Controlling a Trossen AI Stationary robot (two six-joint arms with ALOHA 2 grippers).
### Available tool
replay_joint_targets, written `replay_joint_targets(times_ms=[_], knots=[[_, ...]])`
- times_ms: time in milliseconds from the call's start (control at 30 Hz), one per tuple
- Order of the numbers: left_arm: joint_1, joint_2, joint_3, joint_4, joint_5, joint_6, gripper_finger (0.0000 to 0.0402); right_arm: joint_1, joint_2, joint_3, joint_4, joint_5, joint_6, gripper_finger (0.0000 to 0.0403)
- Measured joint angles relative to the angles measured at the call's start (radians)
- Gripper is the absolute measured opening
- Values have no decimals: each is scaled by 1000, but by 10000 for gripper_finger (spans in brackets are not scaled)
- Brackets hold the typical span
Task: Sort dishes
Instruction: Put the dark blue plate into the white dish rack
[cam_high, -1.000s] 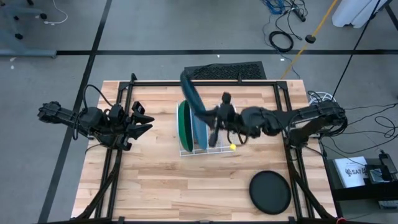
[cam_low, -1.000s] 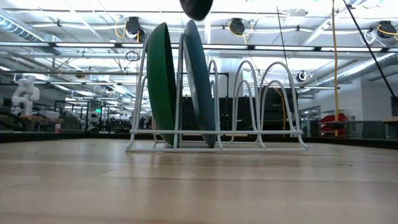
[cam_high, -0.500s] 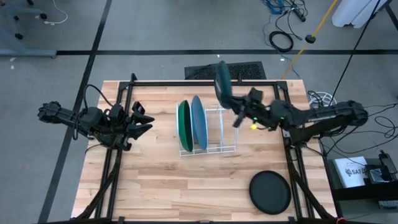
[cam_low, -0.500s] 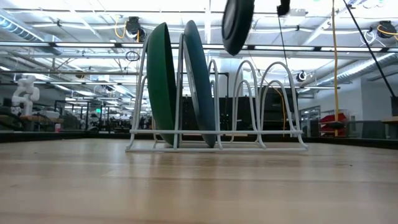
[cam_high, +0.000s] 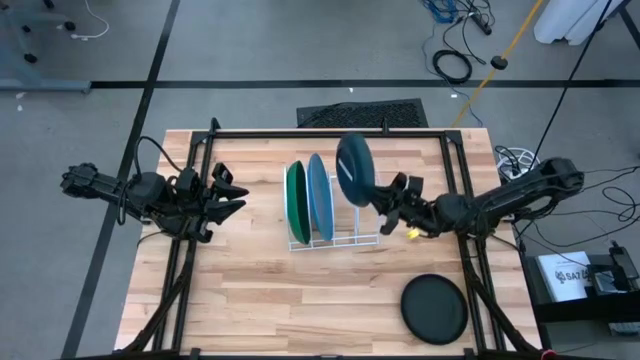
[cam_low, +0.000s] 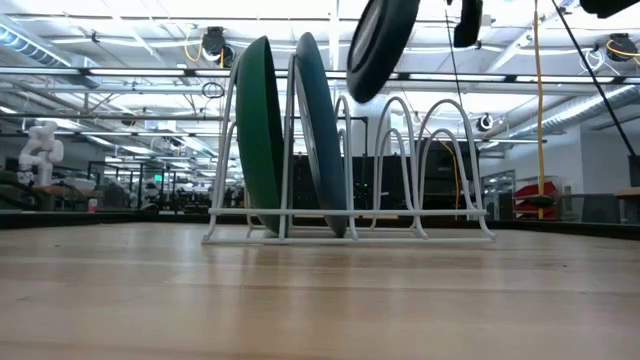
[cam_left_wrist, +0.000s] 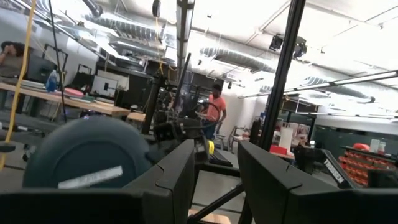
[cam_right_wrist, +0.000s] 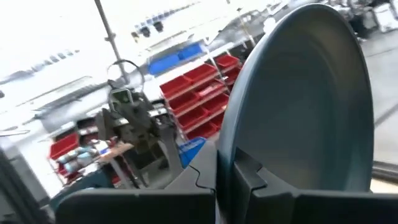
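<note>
A white wire rack (cam_high: 352, 238) stands mid-table, also seen in the low view (cam_low: 440, 215). A green plate (cam_high: 294, 203) and a light blue plate (cam_high: 320, 200) stand on edge in its left slots. My right gripper (cam_high: 385, 197) is shut on a dark teal plate (cam_high: 354, 170), held in the air above the rack's empty slots; the plate also shows in the low view (cam_low: 380, 45). A black plate (cam_high: 435, 308) lies flat at the front right. My left gripper (cam_high: 236, 196) is open and empty at the table's left. My right gripper pinches the teal plate's rim (cam_right_wrist: 225, 146) between its two fingers (cam_right_wrist: 202, 180), one on each face. The fingers come about level from the table's right. The plate stands on edge, tilted, lifted clear above the rack.
Black frame rails (cam_high: 330, 133) run along the table's far edge and both sides. Bare wood lies in front of the rack. A yellow spot (cam_high: 412, 232) shows on my right arm near the rack's right end.
My right gripper has carried the teal plate from above the light blue plate toward the table's right, over the rack's empty slots. The plate has then come a little lower and tipped, showing more of its face from above.
</note>
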Motion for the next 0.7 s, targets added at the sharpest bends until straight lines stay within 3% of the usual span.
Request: replay_joint_targets(times_ms=[367, 700], knots=[[0, 0, 0, -2, -1, -1, 135, 69, 212, -2, 34, 161, 144, 0], [0, 0, 0, -1, -2, -2, 135, 72, 348, -2, 70, 175, 199, 0]])
